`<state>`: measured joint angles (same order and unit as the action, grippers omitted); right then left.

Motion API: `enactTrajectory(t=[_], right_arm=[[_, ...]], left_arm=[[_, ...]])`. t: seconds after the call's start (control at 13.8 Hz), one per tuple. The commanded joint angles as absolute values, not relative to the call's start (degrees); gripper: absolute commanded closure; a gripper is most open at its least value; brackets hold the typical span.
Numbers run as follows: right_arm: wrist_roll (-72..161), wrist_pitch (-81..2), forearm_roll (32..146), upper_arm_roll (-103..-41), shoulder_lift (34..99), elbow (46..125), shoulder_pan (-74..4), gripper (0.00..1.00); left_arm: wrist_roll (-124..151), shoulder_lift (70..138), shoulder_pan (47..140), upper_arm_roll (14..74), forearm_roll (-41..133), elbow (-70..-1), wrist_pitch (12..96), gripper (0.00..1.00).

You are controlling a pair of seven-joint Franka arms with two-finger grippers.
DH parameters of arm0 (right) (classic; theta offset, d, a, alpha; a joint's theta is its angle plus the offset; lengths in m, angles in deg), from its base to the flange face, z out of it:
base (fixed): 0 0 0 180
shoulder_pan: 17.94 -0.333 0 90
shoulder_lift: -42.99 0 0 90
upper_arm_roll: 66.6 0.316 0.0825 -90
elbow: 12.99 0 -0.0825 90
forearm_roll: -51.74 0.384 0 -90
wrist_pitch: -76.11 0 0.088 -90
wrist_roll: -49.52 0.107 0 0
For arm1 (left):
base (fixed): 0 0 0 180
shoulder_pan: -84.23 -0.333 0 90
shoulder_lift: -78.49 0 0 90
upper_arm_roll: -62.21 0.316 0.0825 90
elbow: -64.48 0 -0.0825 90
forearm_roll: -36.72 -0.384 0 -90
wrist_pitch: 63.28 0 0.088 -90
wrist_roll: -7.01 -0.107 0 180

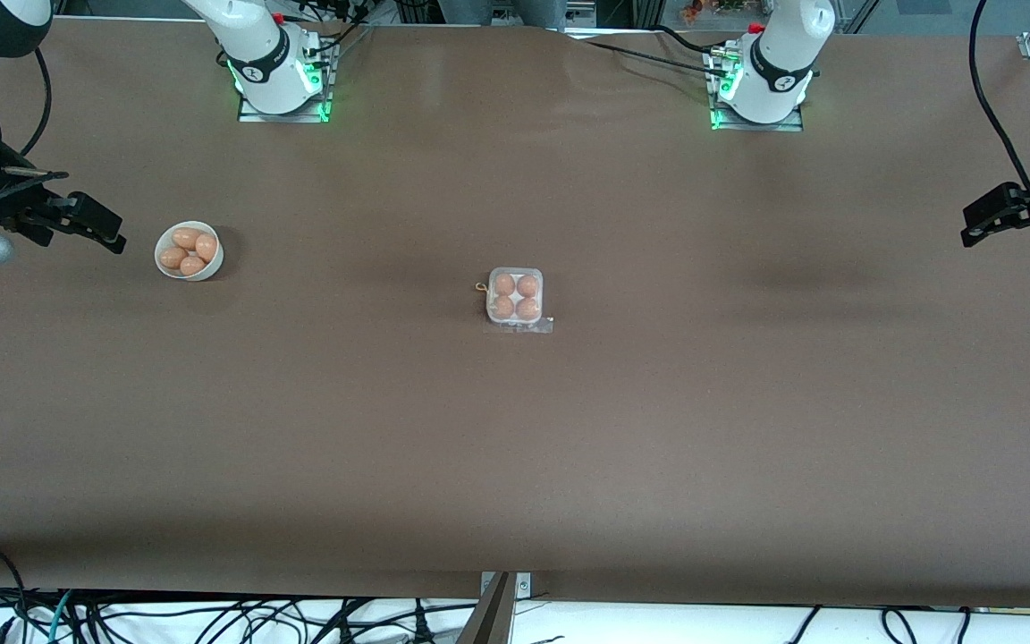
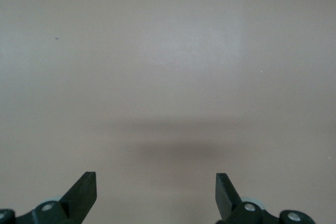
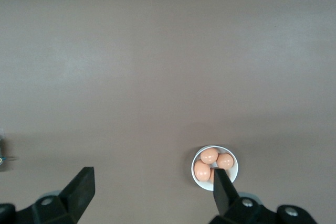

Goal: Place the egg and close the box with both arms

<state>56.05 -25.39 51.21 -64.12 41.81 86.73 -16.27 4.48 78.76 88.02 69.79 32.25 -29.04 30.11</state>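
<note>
Box: the box (image 1: 516,299) sits mid-table, a white tray showing four brown eggs (image 1: 515,296), clear lid down over them.
Bowl: at about nine o'clock from the box, toward the right arm's end, a white bowl (image 1: 209,265) holds more eggs.
Right gripper: the right gripper (image 3: 152,190) hangs near that bowl, fingers spread, nothing in them.
Left gripper: the left gripper (image 2: 156,193) waits over bare table, released.
Views: only the front view shows the box whole; the right wrist view catches four eggs in the bowl.
</note>
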Motion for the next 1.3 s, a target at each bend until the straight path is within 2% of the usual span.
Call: enactTrajectory(t=[0.0, 1.23], right_arm=[[55.58, -25.32, 50.95, -63.34, 41.06, 87.12, -15.39, 0.00], [55.49, -25.23, 50.95, -63.34, 41.06, 87.12, -15.39, 0.00]], left_arm=[[3.58, 76.64, 87.75, 69.42, 31.35, -31.40, 31.38, 0.00], [5.08, 76.55, 87.75, 68.28, 33.03, -33.69, 29.89, 0.00]])
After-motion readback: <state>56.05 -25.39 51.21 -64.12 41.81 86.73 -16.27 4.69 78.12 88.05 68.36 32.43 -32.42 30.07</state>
